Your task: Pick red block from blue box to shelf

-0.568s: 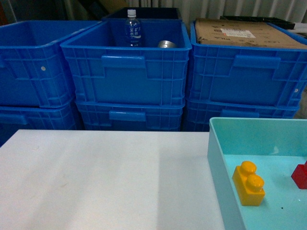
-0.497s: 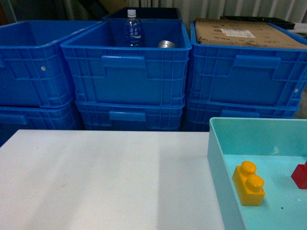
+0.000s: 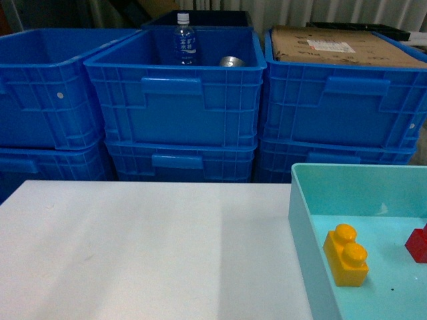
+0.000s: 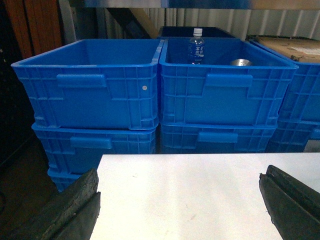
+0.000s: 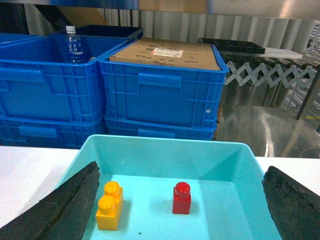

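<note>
Nothing picked yet at this point, I was only lining up for the grab. My right jaws [image 5: 180, 205] were spread wide apart and holding nothing, with the red block [image 5: 181, 198] sitting upright on the floor of the blue box [image 5: 150, 155], pretty much dead centre between them and a bit ahead. The yellow brick [image 5: 109, 205] sat close by my left-hand finger. My left jaws [image 4: 180, 205] hung apart too, over the bare desk [image 4: 200, 190]. Next, I figured: reach forward and tilt down to the red one without bumping the yellow.
</note>
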